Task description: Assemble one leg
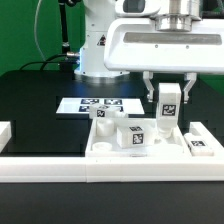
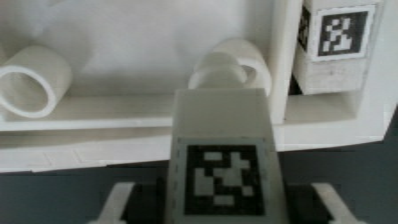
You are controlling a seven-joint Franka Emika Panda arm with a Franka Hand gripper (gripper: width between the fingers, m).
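Gripper (image 1: 168, 97) is clamping the leg (image 1: 168, 110) upright between its fingers (image 2: 121, 203), holding it over the large white panel (image 1: 165, 150). The leg's lower end is pointing at a raised socket (image 2: 231, 68); contact unclear. Another leg (image 1: 136, 137) is lying on the panel. The marker board (image 1: 90, 104) is lying behind.

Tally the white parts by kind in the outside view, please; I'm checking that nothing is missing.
Legs: 4, one of them held in the pincer
Panel with sockets: 1
Marker board: 1
Total: 6
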